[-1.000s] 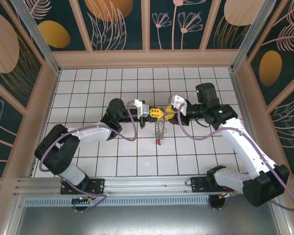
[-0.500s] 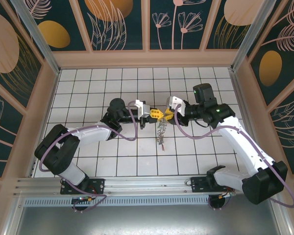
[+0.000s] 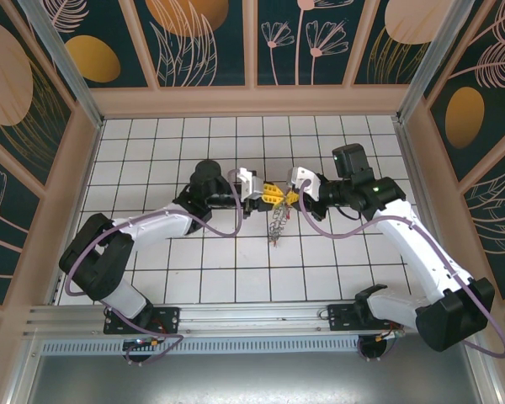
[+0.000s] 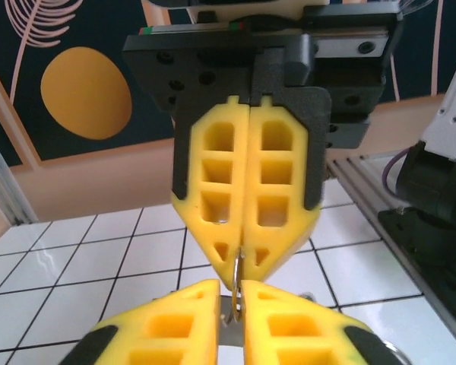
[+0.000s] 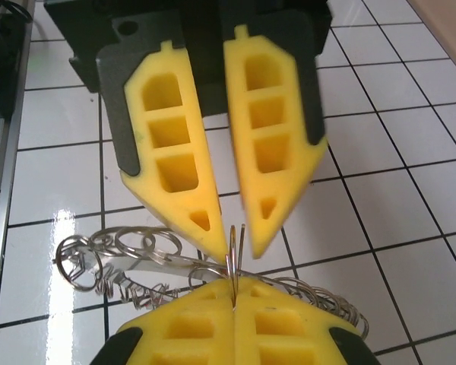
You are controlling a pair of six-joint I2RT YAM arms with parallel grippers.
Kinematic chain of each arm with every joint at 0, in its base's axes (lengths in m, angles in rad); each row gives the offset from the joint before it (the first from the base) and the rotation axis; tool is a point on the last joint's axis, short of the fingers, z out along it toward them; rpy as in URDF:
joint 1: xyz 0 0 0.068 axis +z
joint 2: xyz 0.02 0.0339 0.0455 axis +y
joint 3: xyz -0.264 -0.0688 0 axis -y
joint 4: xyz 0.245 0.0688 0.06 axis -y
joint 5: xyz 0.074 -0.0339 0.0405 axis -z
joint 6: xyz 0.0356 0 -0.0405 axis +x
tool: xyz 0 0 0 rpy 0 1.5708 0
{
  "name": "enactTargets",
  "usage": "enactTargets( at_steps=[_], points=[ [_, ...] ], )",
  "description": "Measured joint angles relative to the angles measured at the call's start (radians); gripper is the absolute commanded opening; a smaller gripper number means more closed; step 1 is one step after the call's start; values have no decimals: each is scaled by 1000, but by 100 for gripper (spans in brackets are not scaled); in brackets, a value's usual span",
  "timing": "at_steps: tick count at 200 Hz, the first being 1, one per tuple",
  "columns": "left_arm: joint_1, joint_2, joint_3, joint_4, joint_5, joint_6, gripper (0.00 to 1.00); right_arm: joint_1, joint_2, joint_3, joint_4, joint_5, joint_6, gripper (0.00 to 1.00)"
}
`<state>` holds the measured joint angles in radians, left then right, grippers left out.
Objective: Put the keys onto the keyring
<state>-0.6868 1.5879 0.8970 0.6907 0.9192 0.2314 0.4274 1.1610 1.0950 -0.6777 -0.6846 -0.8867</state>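
Since the earlier frame the left gripper (image 3: 271,195) has been brought rightward and the right gripper (image 3: 288,199) clenched.
The keyring (image 3: 275,221) is held at mid-table, hanging long-axis down toward the near tiles (image 3: 261,278). It is pinched from the right by the right gripper, and the left fingers (image 5: 175,152) are parted slightly around its wire. The fingertips nearly meet, each crowding the other.

This is a robot test cell of the laboratory kind: a boxed-in enclosure with a white tiled floor (image 3: 219,278) gridded in black. Printed wall panels (image 3: 202,42) of leaves and orange discs sit in a pale frame. Two cabled arms (image 3: 151,229) are bolted to an aluminium rail (image 3: 252,316) at the near edge.
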Motion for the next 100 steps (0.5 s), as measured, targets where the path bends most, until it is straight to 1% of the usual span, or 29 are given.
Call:
enactTargets(
  at_steps=[46,64,82,89,100],
  points=[
    [-3,-16,142,-362,-18,190,20,3,9,10,-19,19,-13,0],
    [-3,-16,179,-453,-22,228,20,9,14,10,-18,23,-14,0],
    [-3,-13,197,-510,-23,256,19,13,16,10,-19,27,-14,0],
    [-3,-10,204,-531,-23,267,17,14,18,10,-19,31,-14,0],
    [-3,-4,222,-565,-26,289,10,16,20,10,-18,37,-13,0]
  ],
)
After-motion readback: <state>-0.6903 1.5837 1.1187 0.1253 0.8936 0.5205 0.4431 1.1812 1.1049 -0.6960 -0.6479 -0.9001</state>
